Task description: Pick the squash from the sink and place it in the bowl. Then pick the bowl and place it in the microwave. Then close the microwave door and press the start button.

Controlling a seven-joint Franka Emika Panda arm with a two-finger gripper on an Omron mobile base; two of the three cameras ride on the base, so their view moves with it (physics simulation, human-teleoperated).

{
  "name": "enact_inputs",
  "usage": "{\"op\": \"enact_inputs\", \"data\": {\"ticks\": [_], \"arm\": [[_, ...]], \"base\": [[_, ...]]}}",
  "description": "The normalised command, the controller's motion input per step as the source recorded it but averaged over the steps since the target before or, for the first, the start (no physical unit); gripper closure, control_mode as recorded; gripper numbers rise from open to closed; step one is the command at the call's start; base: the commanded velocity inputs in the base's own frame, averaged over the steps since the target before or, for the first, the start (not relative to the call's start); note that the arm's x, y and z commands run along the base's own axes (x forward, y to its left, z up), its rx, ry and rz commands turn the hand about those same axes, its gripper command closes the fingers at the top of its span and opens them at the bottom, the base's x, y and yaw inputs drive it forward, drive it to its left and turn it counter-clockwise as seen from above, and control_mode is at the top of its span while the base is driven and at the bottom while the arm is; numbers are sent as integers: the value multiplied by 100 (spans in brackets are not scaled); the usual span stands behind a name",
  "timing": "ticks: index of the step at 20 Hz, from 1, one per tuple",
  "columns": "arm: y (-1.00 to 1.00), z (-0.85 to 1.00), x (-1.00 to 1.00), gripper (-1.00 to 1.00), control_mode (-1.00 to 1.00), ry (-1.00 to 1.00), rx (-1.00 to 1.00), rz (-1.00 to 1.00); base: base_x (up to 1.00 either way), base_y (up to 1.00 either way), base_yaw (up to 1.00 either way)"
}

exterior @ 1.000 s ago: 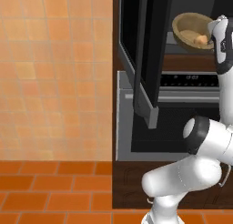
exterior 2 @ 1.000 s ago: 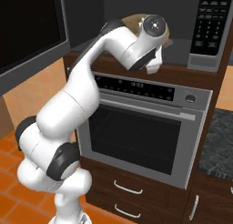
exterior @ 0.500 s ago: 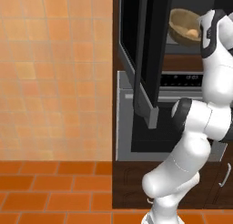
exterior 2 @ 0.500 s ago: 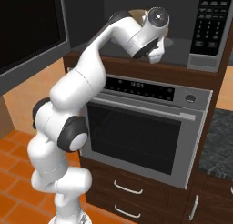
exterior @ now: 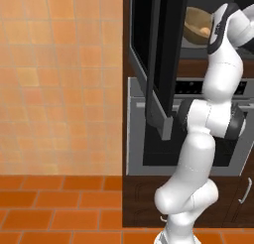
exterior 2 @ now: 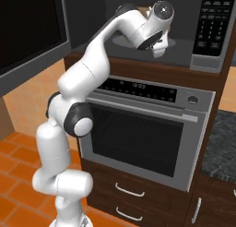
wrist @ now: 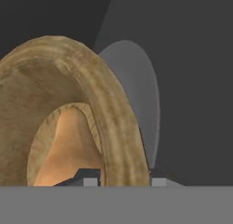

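One squash (exterior: 204,30) inside bowl (exterior: 194,21) (end effector (wrist: 124,180) clamps rim), microwave (exterior 2: 184,46) cavity.

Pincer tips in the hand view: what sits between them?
The bowl's wooden rim sits between the pincer tips, one tip inside and one outside, with the squash inside the bowl.

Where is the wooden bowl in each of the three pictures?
Left base view: the bowl is at the top right, inside the open microwave, just left of the arm, with the squash in it.
Right base view: I cannot make it out; the arm's wrist covers that spot.
Hand view: the bowl is large on the left, its rim between the gripper tips.
Shared landmark: the microwave's dark cavity.
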Motion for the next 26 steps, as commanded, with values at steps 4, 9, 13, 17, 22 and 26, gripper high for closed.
{"op": "enact_inputs", "data": {"ticks": [4,9,13,17,22,26], "arm": [[17,0,5,-100,-100,0,0,0],[12,-8,-14,-100,-100,-12,0,0],[29,-36,-31,-100,-100,-24,0,0],[44,-49,-44,-100,-100,-25,0,0],[61,-68,-45,-100,-100,-19,0,0],[67,-44,-70,-100,-100,-18,-4,0]], "base": [[0,0,0],[0,0,0],[0,0,0],[0,0,0],[0,0,0],[0,0,0]]}}
